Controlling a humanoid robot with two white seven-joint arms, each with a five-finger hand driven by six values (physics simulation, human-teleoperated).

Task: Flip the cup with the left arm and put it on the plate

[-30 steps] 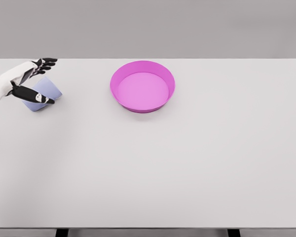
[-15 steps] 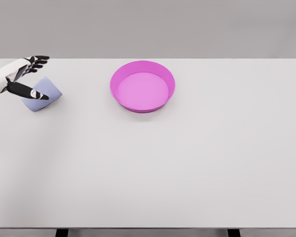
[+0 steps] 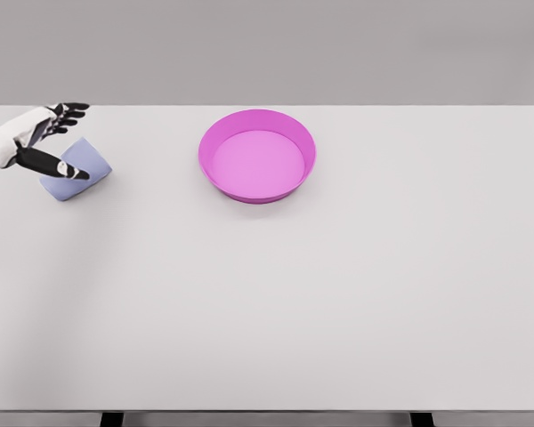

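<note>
Head view has my left robot hand (image 3: 44,138) spread open around the lilac cup (image 3: 75,168) at the bench's (image 3: 267,302) far left, gripping nothing yet, thumb and fingers straddling it for the flip toward the pink plate (image 3: 257,156).

A broad, plain white rectangular tabletop (image 3: 338,302) fills most of the frame, its far edge running straight across the upper part. Behind it stands a bare, flat grey wall (image 3: 267,49) without windows or fixtures. Light is soft and even, casting only faint shadows. Along the bottom edge, two dark table supports (image 3: 112,418) show beneath the near rim.
</note>
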